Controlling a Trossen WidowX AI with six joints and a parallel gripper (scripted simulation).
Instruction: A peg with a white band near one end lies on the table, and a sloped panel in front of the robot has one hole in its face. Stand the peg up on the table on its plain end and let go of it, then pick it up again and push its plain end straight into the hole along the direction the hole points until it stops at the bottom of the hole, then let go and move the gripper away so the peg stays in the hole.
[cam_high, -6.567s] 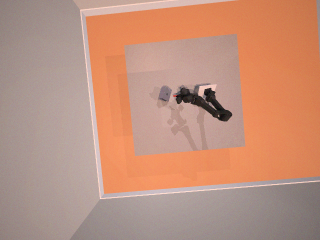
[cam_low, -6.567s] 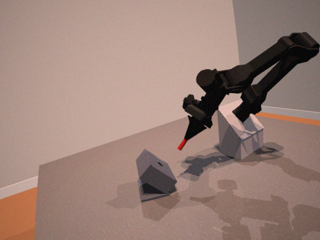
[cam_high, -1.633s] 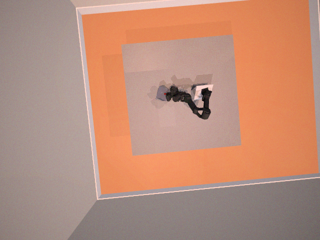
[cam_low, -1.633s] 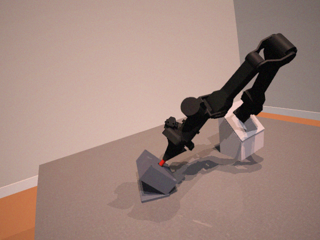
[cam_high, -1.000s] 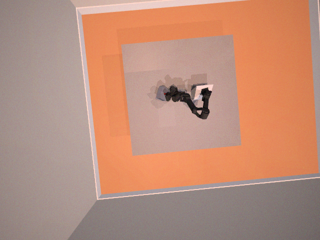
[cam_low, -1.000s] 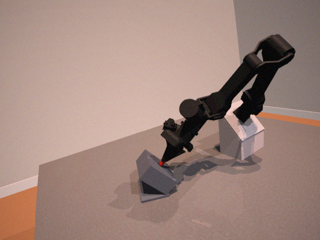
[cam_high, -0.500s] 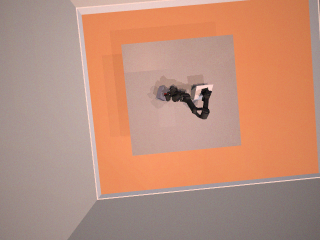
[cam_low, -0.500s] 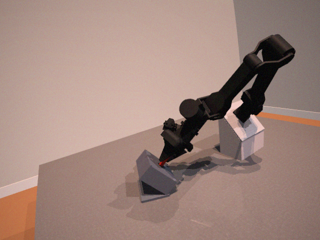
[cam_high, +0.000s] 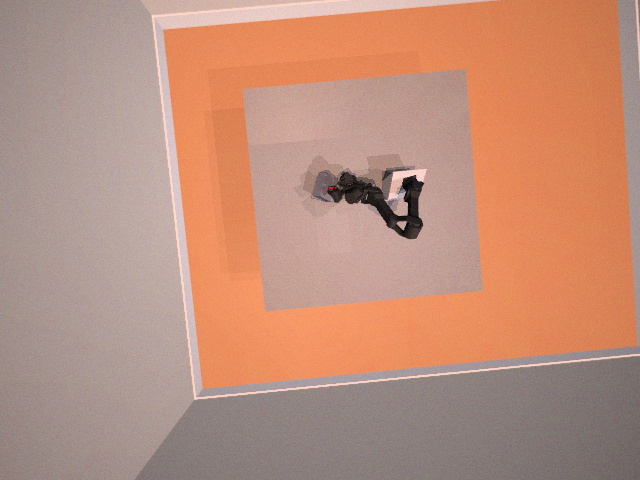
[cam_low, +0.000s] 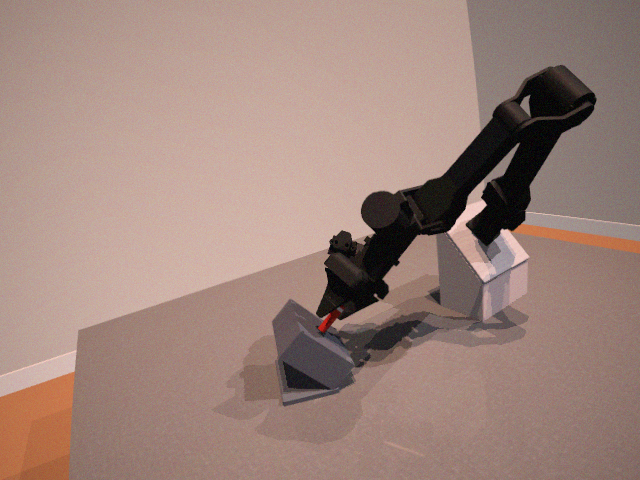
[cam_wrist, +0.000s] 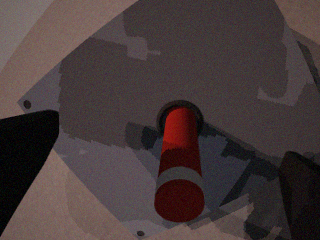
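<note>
The red peg (cam_high: 331, 188) (cam_low: 327, 322) (cam_wrist: 180, 140) stands in the hole (cam_wrist: 160, 121) of the grey sloped panel (cam_high: 322, 194) (cam_low: 315, 353) (cam_wrist: 95, 95). Its white-banded end points outward, toward the wrist camera, and a good length of it shows outside the face. Its other end is hidden in the hole, so its depth cannot be seen. My gripper (cam_low: 332, 314) (cam_wrist: 172, 143) is open. In the wrist view its fingers stand wide apart to the left and right of the peg, with gaps on both sides. The outer end of the peg is still between them.
The arm reaches down to the panel from its pale base block (cam_low: 460, 289) (cam_high: 397, 184). The panel rests on the grey table top (cam_high: 361, 258) (cam_low: 491, 403). Shadows of the arm fall over the table and the panel's face.
</note>
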